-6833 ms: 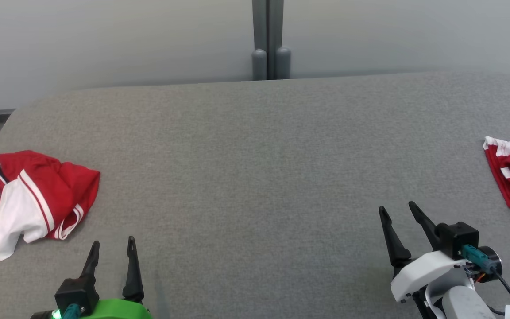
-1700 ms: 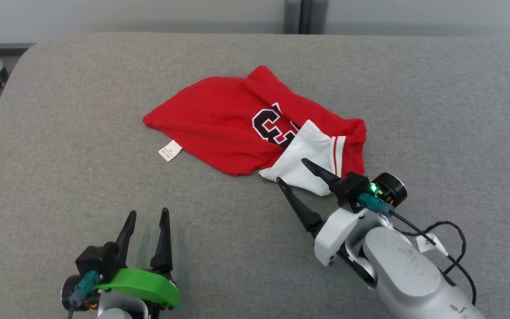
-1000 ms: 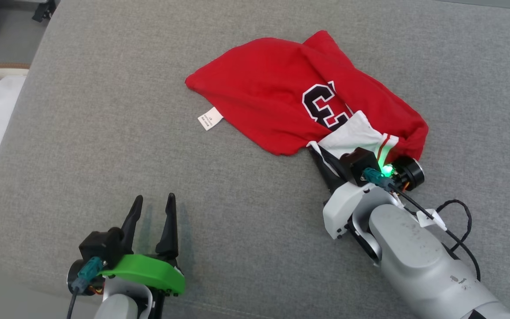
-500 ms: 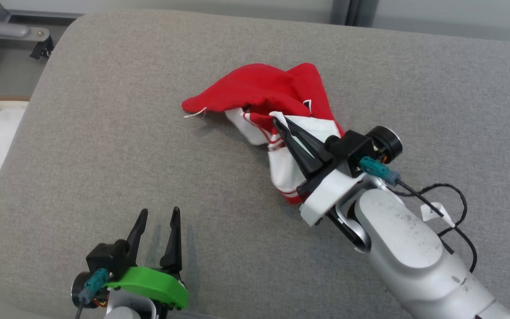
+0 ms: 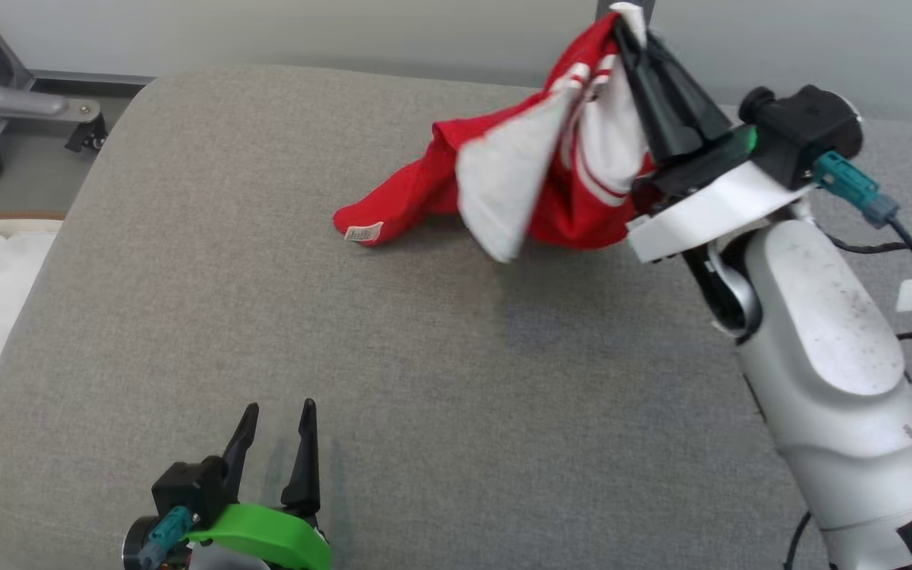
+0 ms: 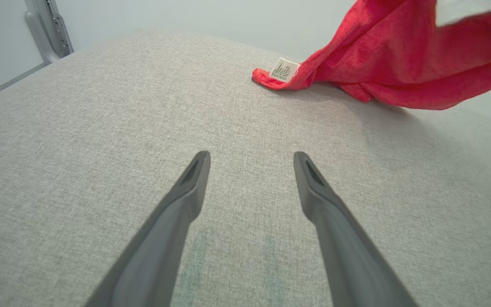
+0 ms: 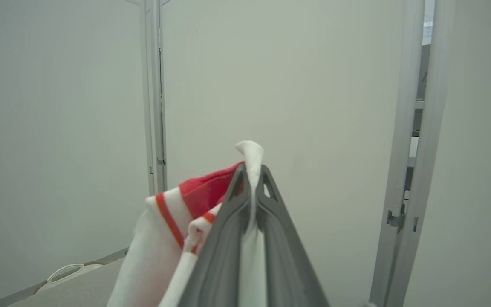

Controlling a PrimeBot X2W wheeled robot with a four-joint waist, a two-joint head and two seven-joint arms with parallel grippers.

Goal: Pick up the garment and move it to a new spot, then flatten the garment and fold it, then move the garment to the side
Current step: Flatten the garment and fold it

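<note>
1. Right gripper [image 5: 630, 32] is pinching the white edge of the red garment [image 5: 559, 182], jaws closed tight on cloth, raised above the grey padded surface [image 5: 393, 340].
2. The garment's tagged end is trailing on that surface.
3. Left gripper [image 5: 275, 413] is standing spread wide, empty, near the front edge.

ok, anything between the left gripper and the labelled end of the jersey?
Nothing. The left wrist view shows bare grey tabletop between the open left gripper and the care label on the red jersey.
</note>
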